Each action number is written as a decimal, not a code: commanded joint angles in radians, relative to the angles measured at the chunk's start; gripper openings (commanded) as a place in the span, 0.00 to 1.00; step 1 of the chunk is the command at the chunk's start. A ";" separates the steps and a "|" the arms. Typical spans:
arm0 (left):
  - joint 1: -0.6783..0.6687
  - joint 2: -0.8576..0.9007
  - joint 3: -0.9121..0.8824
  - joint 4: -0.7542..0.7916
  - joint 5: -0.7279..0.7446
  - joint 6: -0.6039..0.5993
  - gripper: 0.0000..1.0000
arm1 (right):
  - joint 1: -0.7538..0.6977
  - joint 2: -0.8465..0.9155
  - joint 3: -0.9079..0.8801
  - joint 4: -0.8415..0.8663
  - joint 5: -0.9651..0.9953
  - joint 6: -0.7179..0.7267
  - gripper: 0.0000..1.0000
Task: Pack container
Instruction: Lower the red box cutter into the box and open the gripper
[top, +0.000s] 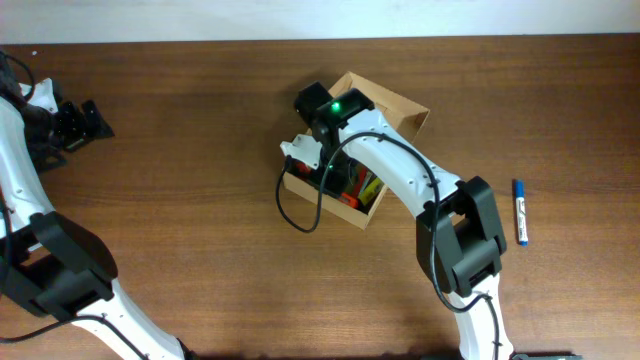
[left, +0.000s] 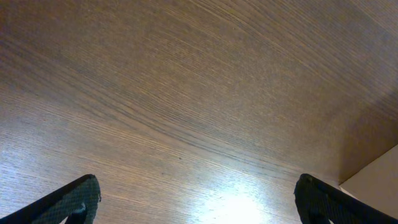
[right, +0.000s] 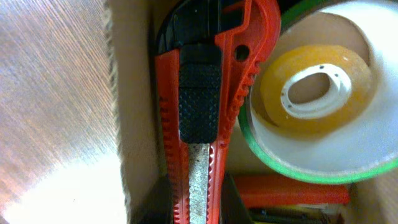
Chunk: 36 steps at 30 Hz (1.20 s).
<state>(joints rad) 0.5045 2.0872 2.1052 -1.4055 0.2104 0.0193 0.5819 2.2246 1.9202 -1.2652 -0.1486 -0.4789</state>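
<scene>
- Tan cardboard container (top: 402, 108) sitting about mid-surface, turned at an angle, open at the top, well apart from both edges of the wooden surface (top: 200, 250).
- Right arm (top: 400, 175) reaching from the near right side, bent over the container with its wrist down inside; green light lit on the wrist housing.
- Right hand (right: 194, 200) down in the container: dark fingers (right: 235, 202) tight against both sides of a red utility knife (right: 199, 93), so clamped on it by the look of things.
- Knife lying right along the container's cardboard wall (right: 134, 112), black ribbed slider facing up, metal blade strip showing in the body.
- Just beside the knife, a green-rimmed tape roll (right: 292, 163) with a smaller yellowish clear tape roll (right: 311, 87) on a white core sitting inside it.
- Another red-orange item (right: 292, 190) below the green-rimmed roll; too little showing to name it.
- Left hand (top: 85, 120) way over at the far left of the surface, well apart from the container, holding nothing, hovering over bare wood.
- Left fingertips (left: 78, 202) spread wide apart in the wrist view, nothing between them.
- Blue-and-white marker (top: 520, 212) lying alone on the surface to the right, outside the container.
- Black cable (top: 295, 215) looping in the air above the surface at the container's near left corner.
</scene>
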 joint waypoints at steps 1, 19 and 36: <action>0.002 -0.006 -0.005 0.000 0.010 0.019 1.00 | 0.000 0.036 -0.013 0.010 -0.008 -0.003 0.04; 0.002 -0.006 -0.005 0.000 0.010 0.019 1.00 | -0.026 0.037 0.013 0.003 0.003 0.016 0.48; 0.002 -0.006 -0.005 0.000 0.010 0.019 1.00 | -0.027 -0.064 0.374 -0.167 0.168 0.169 0.33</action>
<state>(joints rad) 0.5045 2.0872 2.1052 -1.4055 0.2104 0.0196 0.5579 2.2490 2.2261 -1.4067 -0.0677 -0.3759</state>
